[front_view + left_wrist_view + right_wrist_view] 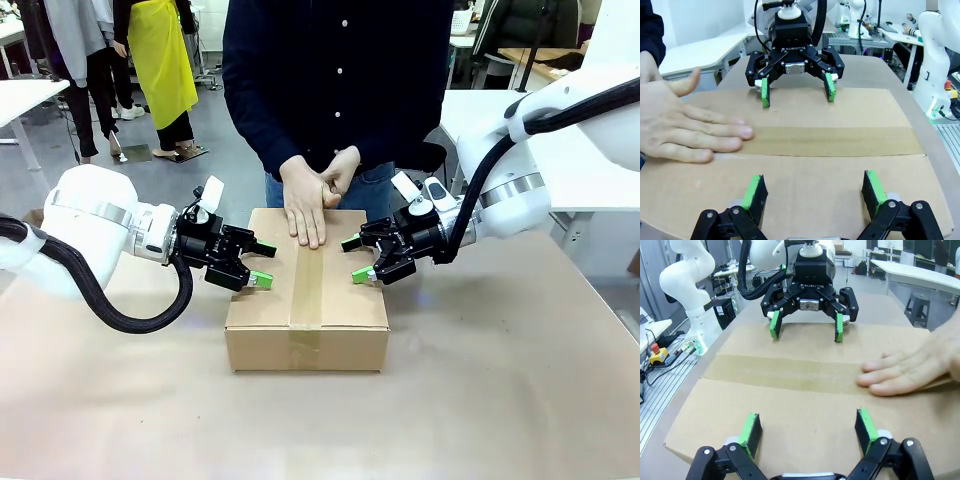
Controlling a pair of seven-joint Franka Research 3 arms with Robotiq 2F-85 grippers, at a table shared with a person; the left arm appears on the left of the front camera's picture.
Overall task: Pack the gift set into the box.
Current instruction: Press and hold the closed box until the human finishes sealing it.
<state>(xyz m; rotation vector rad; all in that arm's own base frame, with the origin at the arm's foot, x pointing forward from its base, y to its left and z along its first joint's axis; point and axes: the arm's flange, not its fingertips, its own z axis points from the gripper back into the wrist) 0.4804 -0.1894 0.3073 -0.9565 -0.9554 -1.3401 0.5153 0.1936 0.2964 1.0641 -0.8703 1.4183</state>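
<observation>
Lying closed, box (307, 300) runs lengthwise toward the person.

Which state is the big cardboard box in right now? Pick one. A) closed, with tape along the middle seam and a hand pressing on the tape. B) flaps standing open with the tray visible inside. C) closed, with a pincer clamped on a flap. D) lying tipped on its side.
A: the box lies flat and shut, tape runs along its seam, and the person's hand rests on the tape; both pincers stand open at the sides.
</observation>
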